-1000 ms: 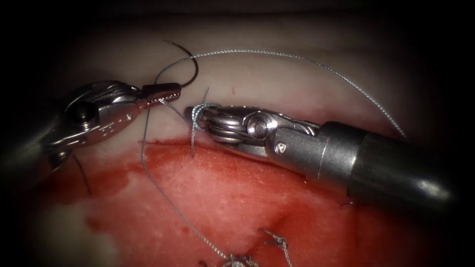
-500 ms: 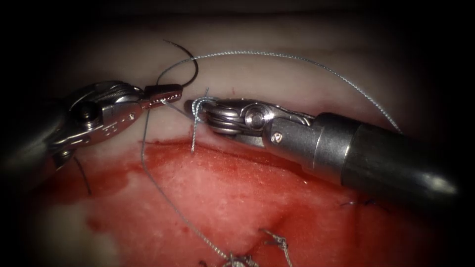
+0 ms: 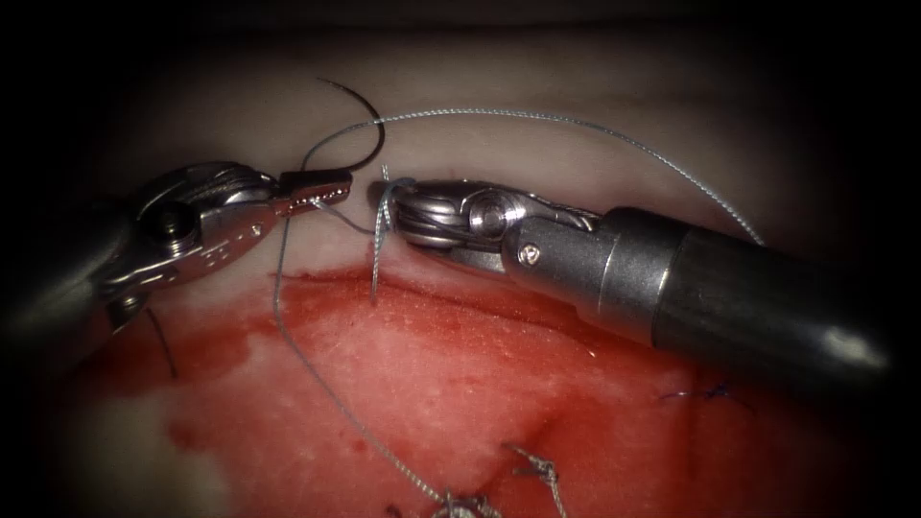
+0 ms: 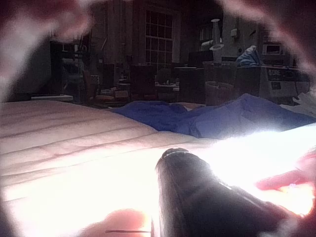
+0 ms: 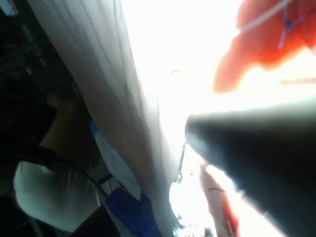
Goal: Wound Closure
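**Thread wrapped on the right tool, needle loose: a snag is the main risk**

The left end effector (image 3: 326, 185) is closed on the thread (image 3: 537, 116) just behind the curved needle (image 3: 369, 120), which arcs free above the tissue (image 3: 460, 384), outside it, on the pale surface beyond the red fluid (image 3: 317, 317). Thread turns lie wrapped around the right end effector (image 3: 384, 197); whether its jaws are open or closed cannot be told, as the wraps hide the tip. A short thread end hangs from those wraps toward the edge of the red area. A long strand runs down to the knotted stitch (image 3: 460, 501) at the lower edge.

Judged from this layout, the wraps could slide off the tip or tangle with the hanging end, spoiling the loop. The needle, lying on the pale surface, could swing and catch the tissue or the arching strand. Hard tension could tear the stitch through the soft tissue.
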Available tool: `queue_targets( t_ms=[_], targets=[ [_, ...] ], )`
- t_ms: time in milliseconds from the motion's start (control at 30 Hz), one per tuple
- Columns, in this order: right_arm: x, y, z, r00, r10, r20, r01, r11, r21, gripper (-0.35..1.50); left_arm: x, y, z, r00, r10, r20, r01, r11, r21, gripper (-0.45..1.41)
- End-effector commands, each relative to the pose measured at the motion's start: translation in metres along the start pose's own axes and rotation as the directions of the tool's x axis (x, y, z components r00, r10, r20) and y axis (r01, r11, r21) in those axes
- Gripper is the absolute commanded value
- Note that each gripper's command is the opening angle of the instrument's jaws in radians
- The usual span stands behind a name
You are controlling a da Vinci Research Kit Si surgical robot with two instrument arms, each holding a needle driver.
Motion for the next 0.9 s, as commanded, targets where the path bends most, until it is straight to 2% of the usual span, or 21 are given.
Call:
queue_targets(
  t_ms=[33, 233, 467, 567, 800, 900],
  targets=[
    [-0.0017, 0.0009, -0.001, 1.0, -0.01, 0.002, 0.01, 1.0, -0.025, -0.35, -0.0004, -0.0016, -0.0003, 1.0, 0.005, 0.002, -0.005, 1.0, 0.006, -0.45],
    [-0.0016, 0.0013, -0.0034, 0.997, -0.074, -0.03, 0.07, 0.99, -0.121, -0.35, -0.0023, -0.0013, 0.0005, 0.996, -0.01, 0.086, 0.01, 1.0, 0.01, -0.45],
    [-0.0008, 0.0006, -0.0055, 0.975, -0.201, -0.1, 0.17, 0.952, -0.253, -0.35, -0.0059, -0.0022, 0.0041, 0.976, -0.066, 0.207, 0.06, 0.998, 0.035, -0.45],
    [-0.0004, 0.0006, -0.0058, 0.941, -0.306, -0.147, 0.23, 0.894, -0.385, -0.35, -0.0069, -0.0022, 0.0057, 0.975, -0.075, 0.212, 0.067, 0.997, 0.042, -0.45],
    [-0.0004, 0.001, -0.007, 0.863, -0.488, -0.133, 0.348, 0.764, -0.544, -0.35, -0.0086, -0.0018, 0.0079, 0.97, -0.079, 0.232, 0.066, 0.996, 0.062, -0.45],
    [-0.0004, 0.001, -0.0078, 0.838, -0.535, -0.106, 0.391, 0.724, -0.569, -0.35, -0.0094, -0.0021, 0.0085, 0.965, -0.093, 0.245, 0.078, 0.994, 0.071, -0.45]
  ],
)
